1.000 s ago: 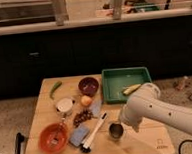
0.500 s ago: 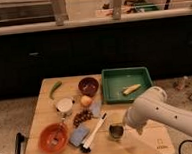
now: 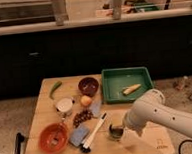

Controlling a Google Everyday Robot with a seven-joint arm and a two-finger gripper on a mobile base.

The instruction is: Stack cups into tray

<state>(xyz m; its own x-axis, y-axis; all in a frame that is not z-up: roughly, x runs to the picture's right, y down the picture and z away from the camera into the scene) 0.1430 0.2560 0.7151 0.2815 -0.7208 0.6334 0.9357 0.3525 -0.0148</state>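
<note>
A small dark cup [image 3: 115, 131] with a pale rim stands on the wooden table [image 3: 47, 115], in front of the green tray [image 3: 111, 85]. The tray sits at the table's back right and holds a pale banana-like piece [image 3: 131, 89]. My gripper [image 3: 122, 132] is at the end of the white arm [image 3: 151, 112], low over the table and right against the cup's right side. The arm hides part of the cup and the gripper's end. No other dark cup shows.
A maroon bowl [image 3: 88, 85], an apple [image 3: 86, 100], a white cup [image 3: 64, 104], grapes [image 3: 81, 117], a green pepper [image 3: 55, 88], an orange bowl [image 3: 53, 137], a blue sponge [image 3: 79, 136] and a brush [image 3: 95, 132] lie left of the cup.
The white arm has drawn back from the tray's front corner and sunk toward the dark cup. The cup and the other things have not moved.
</note>
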